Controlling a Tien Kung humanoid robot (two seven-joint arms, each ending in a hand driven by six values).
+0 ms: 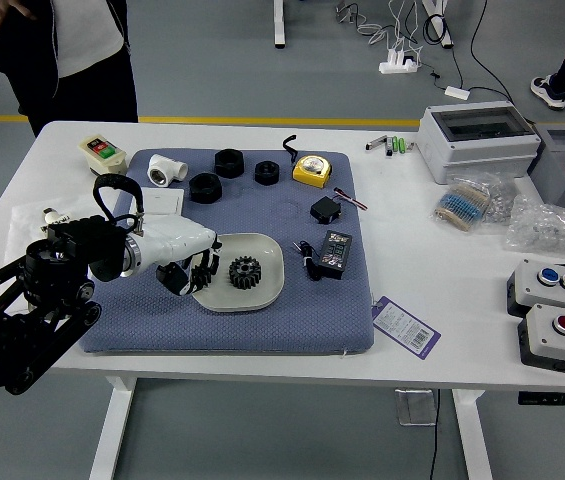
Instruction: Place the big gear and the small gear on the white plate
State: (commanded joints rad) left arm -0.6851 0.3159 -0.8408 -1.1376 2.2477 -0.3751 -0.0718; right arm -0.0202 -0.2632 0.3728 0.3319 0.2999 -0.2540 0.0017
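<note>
Bright, even indoor light covers the scene; its source is out of frame. The white table (462,285) looks pale, almost washed out, while the grey floor (262,90) reads duller. Shadows are faint and soft-edged. Small glints break up the clear plastic bags (552,230). Focus is fairly even, though fine print on the tag (406,326) is too small to read

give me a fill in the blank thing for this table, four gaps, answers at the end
A black ____ sits in the middle of the white plate. The robot's hand at the plate's edge is its ____ one. The mat under the plate is ____. The tape measure is black and ____.
Missing words: gear; left; blue; yellow.
</note>
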